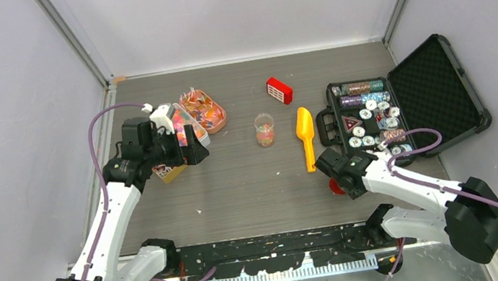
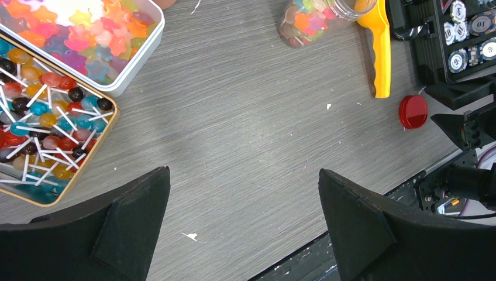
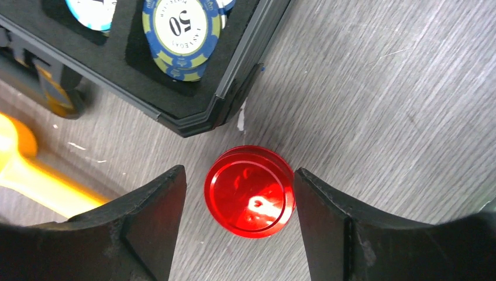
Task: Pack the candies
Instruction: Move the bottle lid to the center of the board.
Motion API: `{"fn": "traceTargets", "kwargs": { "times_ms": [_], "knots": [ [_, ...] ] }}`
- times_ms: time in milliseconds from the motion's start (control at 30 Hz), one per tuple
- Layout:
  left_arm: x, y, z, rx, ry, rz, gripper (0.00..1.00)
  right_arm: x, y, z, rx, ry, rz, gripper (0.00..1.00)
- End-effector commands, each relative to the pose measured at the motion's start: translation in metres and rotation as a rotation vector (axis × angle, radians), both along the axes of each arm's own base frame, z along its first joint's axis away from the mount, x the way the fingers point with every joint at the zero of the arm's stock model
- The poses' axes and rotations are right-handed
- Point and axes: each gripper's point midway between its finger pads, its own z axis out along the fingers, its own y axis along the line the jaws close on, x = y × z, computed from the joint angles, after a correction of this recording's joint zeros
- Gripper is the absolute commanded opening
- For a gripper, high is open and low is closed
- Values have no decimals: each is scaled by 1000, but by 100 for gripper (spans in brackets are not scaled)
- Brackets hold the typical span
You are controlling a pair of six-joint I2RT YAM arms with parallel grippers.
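The candies are star gummies in a white tray (image 2: 126,82), also in the top view (image 1: 182,124). More fill a pink tray (image 1: 204,110), and lollipops fill a gold tin (image 2: 88,155). A small clear jar (image 1: 264,130) holds some candies and stands open; it also shows in the left wrist view (image 2: 307,17). Its red lid (image 3: 250,191) lies flat on the table between my right gripper's (image 3: 238,178) open fingers. In the top view the lid (image 1: 337,187) is partly hidden under the right gripper (image 1: 333,179). My left gripper (image 2: 244,193) is open and empty above bare table beside the trays, shown from above (image 1: 192,148).
A yellow scoop (image 1: 306,136) lies right of the jar. A small red box (image 1: 279,90) stands behind it. An open black case of poker chips (image 1: 435,87) sits at the right, its corner (image 3: 193,120) just beyond the lid. Grey walls close in the table.
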Motion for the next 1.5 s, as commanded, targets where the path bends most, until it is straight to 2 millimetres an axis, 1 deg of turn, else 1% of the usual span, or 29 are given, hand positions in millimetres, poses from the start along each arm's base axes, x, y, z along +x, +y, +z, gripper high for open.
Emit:
{"fn": "traceTargets", "kwargs": {
  "times_ms": [0,133,233,333,433,567,667,867,967,1067,1133,1233,1300,1467],
  "knots": [
    [2,-1,5,3,-33,-21,100,5,-10,-1,-82,-1,0,73],
    [2,-1,5,5,-34,-19,100,5,-6,-3,-96,46,22,73],
    [2,-1,5,6,-35,-18,100,7,3,-6,-76,67,56,73],
    [2,0,6,7,-38,-17,100,12,18,-13,-34,75,122,72],
    [2,0,5,7,-35,-17,100,16,36,-18,20,87,211,67],
    [3,-1,5,7,-34,-17,100,13,56,-19,85,121,289,62],
    [2,0,6,7,-35,-17,100,12,74,-19,122,134,395,57],
    [3,0,6,8,-37,-16,100,5,104,-19,102,217,615,56],
    [2,1,5,13,-37,-12,100,2,118,-19,95,226,720,59],
    [3,1,5,14,-36,-10,100,1,122,-19,74,239,783,67],
    [3,1,5,16,-36,-10,100,0,120,-18,50,249,813,72],
    [3,1,4,17,-32,-10,100,0,119,-13,23,250,871,72],
    [3,1,4,17,-34,-10,100,1,122,-7,16,242,916,72],
    [3,1,4,17,-32,-11,100,-1,126,1,3,239,1009,72]
  ]
}}
